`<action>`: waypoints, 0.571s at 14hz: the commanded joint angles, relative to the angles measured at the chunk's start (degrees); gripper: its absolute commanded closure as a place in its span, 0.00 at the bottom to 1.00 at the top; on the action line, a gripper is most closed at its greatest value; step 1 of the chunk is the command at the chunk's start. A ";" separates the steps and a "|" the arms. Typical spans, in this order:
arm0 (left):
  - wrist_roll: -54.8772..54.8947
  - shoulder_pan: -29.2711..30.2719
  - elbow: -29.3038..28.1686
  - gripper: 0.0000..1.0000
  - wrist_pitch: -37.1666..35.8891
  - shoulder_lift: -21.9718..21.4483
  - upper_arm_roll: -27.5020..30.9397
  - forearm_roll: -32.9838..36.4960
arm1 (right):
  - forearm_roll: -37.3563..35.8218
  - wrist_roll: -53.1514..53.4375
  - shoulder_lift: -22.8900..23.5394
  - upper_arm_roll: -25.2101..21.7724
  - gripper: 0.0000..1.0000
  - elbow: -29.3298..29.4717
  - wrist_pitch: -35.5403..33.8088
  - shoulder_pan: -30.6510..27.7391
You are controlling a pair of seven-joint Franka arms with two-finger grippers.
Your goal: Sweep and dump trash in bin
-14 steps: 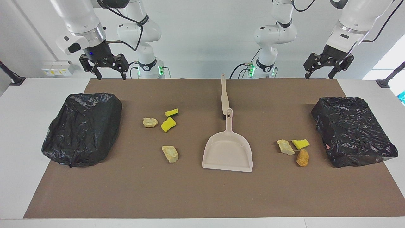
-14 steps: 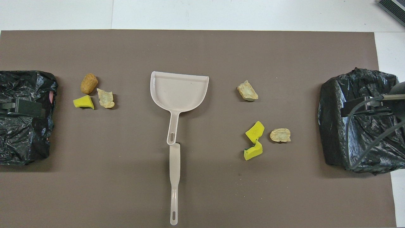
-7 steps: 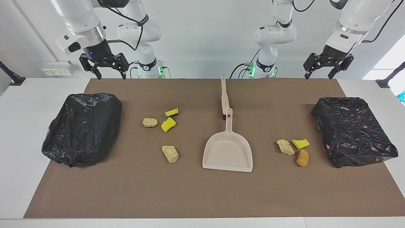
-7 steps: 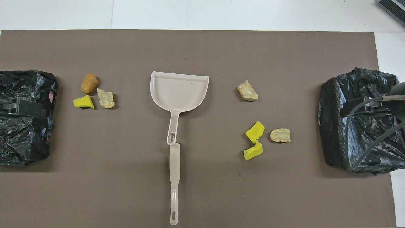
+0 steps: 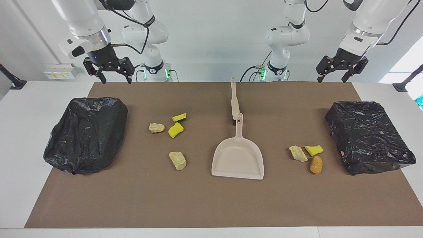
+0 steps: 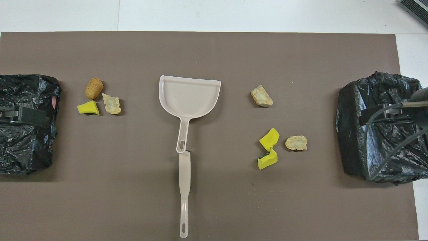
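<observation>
Brown mat (image 5: 205,201) covering the middle of a white table (image 5: 19,138); all items below rest on it.

Trash, seven lumps, in two groups.
- Group one, left of centre in the facing view: two yellow sponge wedges (image 5: 175,130) (image 5: 179,117) touching or nearly so, a beige chunk (image 5: 156,127) just beside them toward the frame's left, and a larger beige lump (image 5: 177,160) lower in the frame, apart from the rest. In the overhead view this group sits right of centre (image 6: 269,139).
- Group two, right of centre in the facing view: pale crumbly chunk (image 5: 298,153), yellow wedge (image 5: 314,150), orange-brown lump (image 5: 316,164), clustered close together. In the overhead view, at centre left (image 6: 93,88).

Dustpan (image 5: 238,160), beige plastic, centre of both views, lying flat, pan empty, handle pointing to the top of the facing view.

Brush (image 5: 234,100), beige, lying in line with the dustpan's handle, its end just at the handle's tip.

Bins, two, each wrapped in a black plastic bag: one at the facing view's left edge of the mat (image 5: 86,134), one at its right (image 5: 368,137).

Right gripper (image 5: 113,79), upper left of the facing view, raised over the mat's top edge above the bin there; fingers spread wide, holding nothing.

Left gripper (image 5: 331,79), upper right of the facing view, raised likewise; fingers spread wide, holding nothing.
</observation>
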 commanded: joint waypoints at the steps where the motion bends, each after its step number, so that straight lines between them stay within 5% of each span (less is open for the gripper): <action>1: 0.04 0.49 -2.45 0.00 1.06 -2.00 -0.26 -0.61 | 0.19 1.30 -1.79 0.20 0.00 -2.16 0.86 -0.26; 4: -0.31 -0.74 -4.90 0.00 1.06 -3.22 -0.96 -0.78 | 0.19 1.04 -1.79 0.12 0.00 -2.16 0.76 -0.43; 8: -1.79 -8.01 -15.34 0.00 1.94 -9.28 -0.96 -0.96 | -0.34 0.95 -1.79 0.20 0.00 -2.51 -0.02 -0.34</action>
